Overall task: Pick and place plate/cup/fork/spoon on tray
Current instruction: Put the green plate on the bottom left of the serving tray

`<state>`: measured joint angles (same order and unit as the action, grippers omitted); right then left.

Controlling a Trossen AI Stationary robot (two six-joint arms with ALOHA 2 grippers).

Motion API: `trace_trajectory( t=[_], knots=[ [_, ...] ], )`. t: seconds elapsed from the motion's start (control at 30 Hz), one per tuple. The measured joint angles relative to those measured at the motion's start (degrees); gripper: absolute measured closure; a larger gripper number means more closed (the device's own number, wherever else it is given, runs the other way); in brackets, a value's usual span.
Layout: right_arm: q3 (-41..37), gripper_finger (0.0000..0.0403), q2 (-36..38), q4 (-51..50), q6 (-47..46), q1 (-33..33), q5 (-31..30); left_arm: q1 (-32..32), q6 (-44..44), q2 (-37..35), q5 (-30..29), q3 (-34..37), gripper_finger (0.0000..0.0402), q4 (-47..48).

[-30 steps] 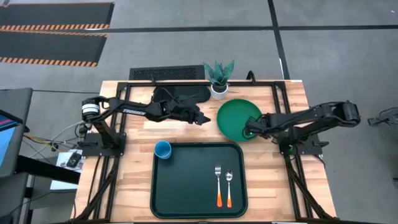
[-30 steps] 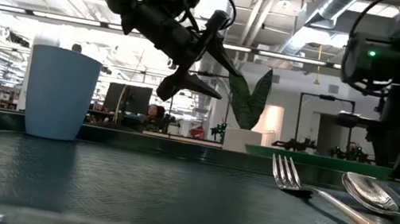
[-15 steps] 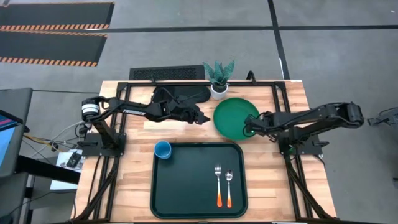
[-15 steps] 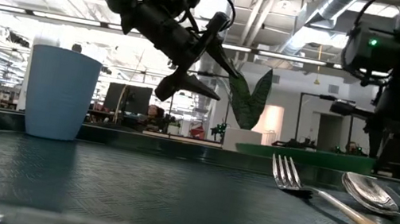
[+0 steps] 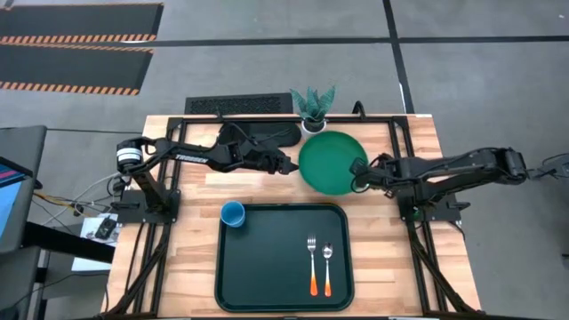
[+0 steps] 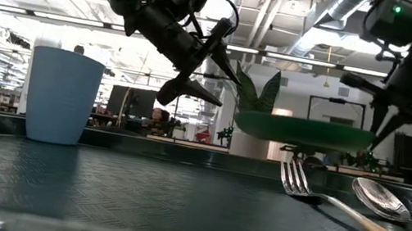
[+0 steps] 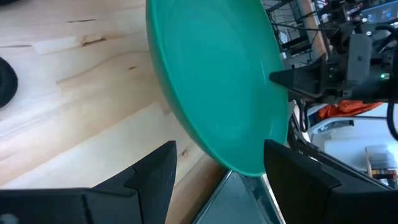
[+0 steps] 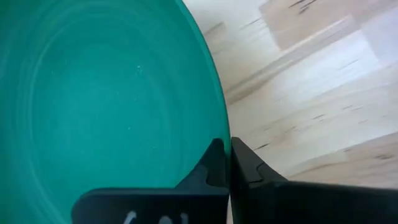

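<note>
— Plate (image 5: 332, 162), where does it sit? 
— Upper middle of the high view, clear of the worktop (image 5: 409, 267); the low view shows it hanging level above the tray's (image 5: 262, 267) far rim, right of centre. The right gripper (image 5: 357, 174) has its jaws clamped on the plate's right-hand rim.

— And the left gripper (image 5: 289, 166)? 
— Just left of the plate in the high view, raised off the worktop, jaws apart with nothing between them. Its wrist camera shows the plate close ahead, past both fingers (image 7: 155, 174).

— What lies on the tray? 
— Fork (image 5: 311, 261) and spoon (image 5: 327, 266) side by side at lower right, orange handles toward the frame's bottom edge. The blue cup (image 5: 233, 213) stands upright at the tray's upper left corner.

— Anything else? 
— A potted plant (image 5: 313, 110) stands just above the plate in the high view, at the worktop's far edge.
</note>
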<state>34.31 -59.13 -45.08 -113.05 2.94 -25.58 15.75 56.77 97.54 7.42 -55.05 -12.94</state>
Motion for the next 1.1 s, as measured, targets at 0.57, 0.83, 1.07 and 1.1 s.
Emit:
trace_trajectory(
  t=[0.57,0.83,1.07,1.1],
  knots=[
    [6.12,0.0393,-0.15,1.33,3.53,-6.26,-0.48,0.00,0.00,-0.02,-0.92,0.00,0.0182,0.21],
    [6.12,0.0392,-1.37,0.32,2.09,-8.13,-0.65,0.00,1.48,-0.02,-1.89,0.00,0.0281,0.20],
    [6.19,0.0387,-4.29,2.37,2.42,-8.26,-0.91,0.19,1.61,0.01,-4.25,0.16,0.0388,2.25],
    [6.23,0.0384,-4.61,2.99,3.01,-8.26,-0.83,0.20,1.56,0.06,-4.32,0.17,0.0390,2.79]
  ],
)
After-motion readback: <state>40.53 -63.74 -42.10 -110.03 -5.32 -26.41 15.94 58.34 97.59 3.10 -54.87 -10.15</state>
